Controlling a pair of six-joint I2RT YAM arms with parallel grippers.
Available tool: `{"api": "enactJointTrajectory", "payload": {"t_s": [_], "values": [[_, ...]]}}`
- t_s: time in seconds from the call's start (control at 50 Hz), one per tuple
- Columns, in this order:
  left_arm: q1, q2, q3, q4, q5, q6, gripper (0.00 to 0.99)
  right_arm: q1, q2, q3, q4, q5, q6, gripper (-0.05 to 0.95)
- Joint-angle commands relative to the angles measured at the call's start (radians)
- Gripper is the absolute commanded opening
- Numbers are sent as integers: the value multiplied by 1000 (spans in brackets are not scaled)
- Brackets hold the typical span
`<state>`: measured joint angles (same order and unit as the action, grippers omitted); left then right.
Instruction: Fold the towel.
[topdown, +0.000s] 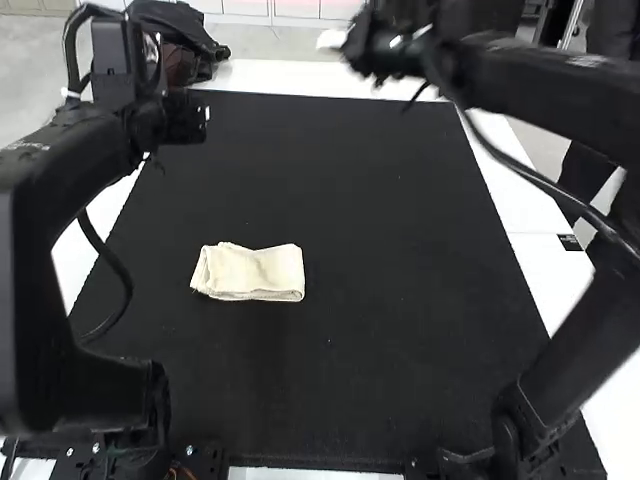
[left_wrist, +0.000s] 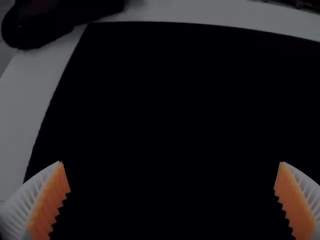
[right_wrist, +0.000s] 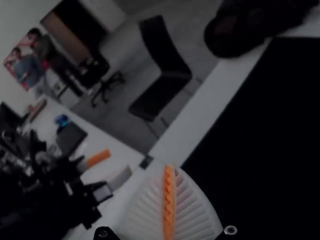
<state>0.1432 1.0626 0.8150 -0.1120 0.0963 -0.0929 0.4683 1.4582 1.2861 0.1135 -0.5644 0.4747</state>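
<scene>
"Where did the towel (topdown: 249, 273) lie?"

"Left of the middle of the black mat (topdown: 400, 260), in a compact, flat, roughly rectangular bundle, layers stacked along the side facing the mat's near edge."

"So the folding was done?"

"By all appearances, yes, or very nearly. No wide, loose panel lay across the mat. The exact number of folds could not be told."

"And the grippers?"

"Clear of the cloth. The left gripper (left_wrist: 171, 162), near the mat's far left corner, had its fingers wide apart with nothing between them. The right gripper (right_wrist: 170, 167), by the mat's far edge, had its fingers together, empty."

"What was left to do?"

"Perhaps a light tidying of the uneven end toward the mat's left side; otherwise, the job looked finished."
</scene>
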Motion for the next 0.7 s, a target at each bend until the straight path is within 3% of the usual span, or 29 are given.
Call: {"api": "enactJointTrajectory", "payload": {"t_s": [0.0,0.16,0.36,0.44,0.52,0.58,0.68], "values": [[-14,-62,42,-2,-21,-31,966,-85,-133,-13,-12,6,-7,-21],[-37,-141,46,-12,-23,-31,966,-203,-303,-68,-29,-5,8,2],[-50,-248,46,-38,-21,-34,966,-321,-535,-157,-48,-29,16,377],[-51,-309,44,-26,-21,-34,966,-362,-636,-203,-57,-42,19,580],[-51,-372,42,-17,-20,-44,966,-401,-743,-248,-61,-58,30,702],[-51,-412,41,-18,-17,-54,966,-425,-831,-286,-64,-66,36,867],[-50,-486,29,-25,-15,-71,966,-445,-961,-344,-64,-65,77,910]]}}
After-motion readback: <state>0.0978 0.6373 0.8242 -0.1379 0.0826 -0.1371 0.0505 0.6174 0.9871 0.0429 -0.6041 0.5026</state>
